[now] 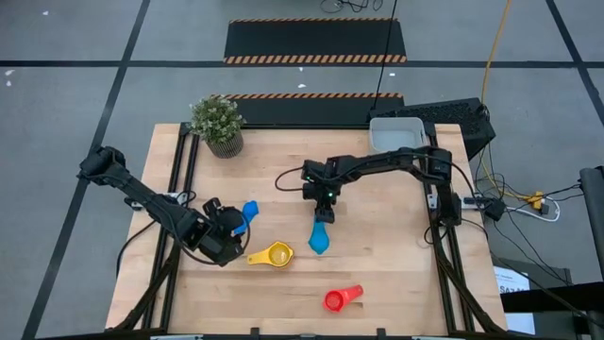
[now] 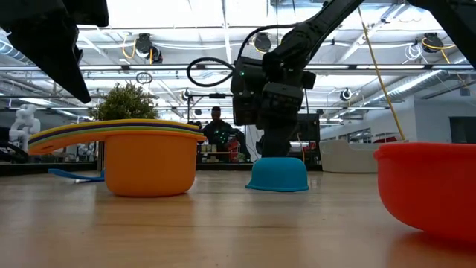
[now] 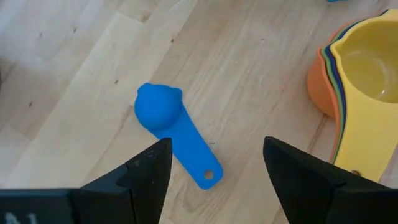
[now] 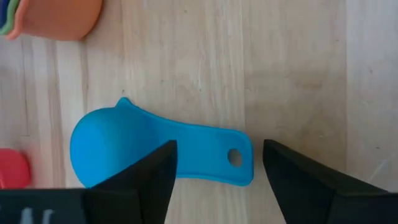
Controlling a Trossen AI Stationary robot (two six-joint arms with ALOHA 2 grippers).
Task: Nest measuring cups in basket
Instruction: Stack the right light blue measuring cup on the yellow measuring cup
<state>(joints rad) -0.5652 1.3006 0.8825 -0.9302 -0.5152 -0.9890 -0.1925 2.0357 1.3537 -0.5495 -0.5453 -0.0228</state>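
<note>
My right gripper (image 4: 221, 148) is open and points down over a light blue cup (image 1: 320, 237). The cup lies bowl-down mid-table, and the fingers stand either side of its handle (image 4: 211, 158). My left gripper (image 3: 217, 146) is open above a smaller blue cup (image 3: 163, 113), which also lies bowl-down, toward the table's left. A nested stack (image 1: 274, 255) with a yellow cup on top of green and orange ones stands between the two blue cups. A red cup (image 1: 342, 298) lies near the near edge. The grey basket (image 1: 396, 133) sits at the far right.
A potted plant (image 1: 219, 124) stands at the far left corner. In the low view the red cup (image 2: 431, 186) looms close on the right and the stack (image 2: 149, 160) on the left. Bare wood lies between the cups and the basket.
</note>
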